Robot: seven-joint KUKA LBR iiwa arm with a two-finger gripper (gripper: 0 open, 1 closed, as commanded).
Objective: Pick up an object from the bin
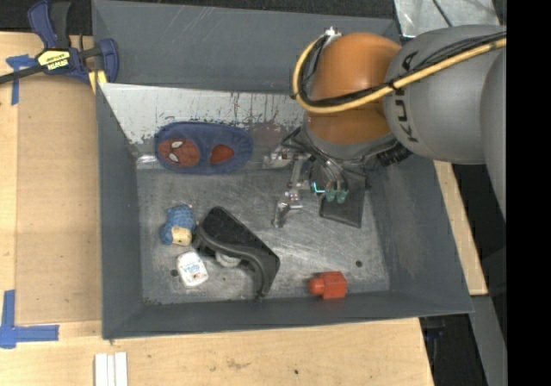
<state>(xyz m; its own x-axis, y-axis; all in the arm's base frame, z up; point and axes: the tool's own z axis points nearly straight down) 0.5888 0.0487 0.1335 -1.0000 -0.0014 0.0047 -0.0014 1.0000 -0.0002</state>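
Judging by the gripper (307, 196), the pick is not yet made: its fingers stand apart low over the floor of the bin (120, 229), with nothing between them. All the lifting is left to do. Nearest lie a red block (328, 285) and a white piece (192, 270); behind them are a black curved piece (241, 248) and a blue toy (177, 225). The gripper hangs right of middle, just beside a dark square (346, 208). A blue pouch (203, 149) lies against the far wall.
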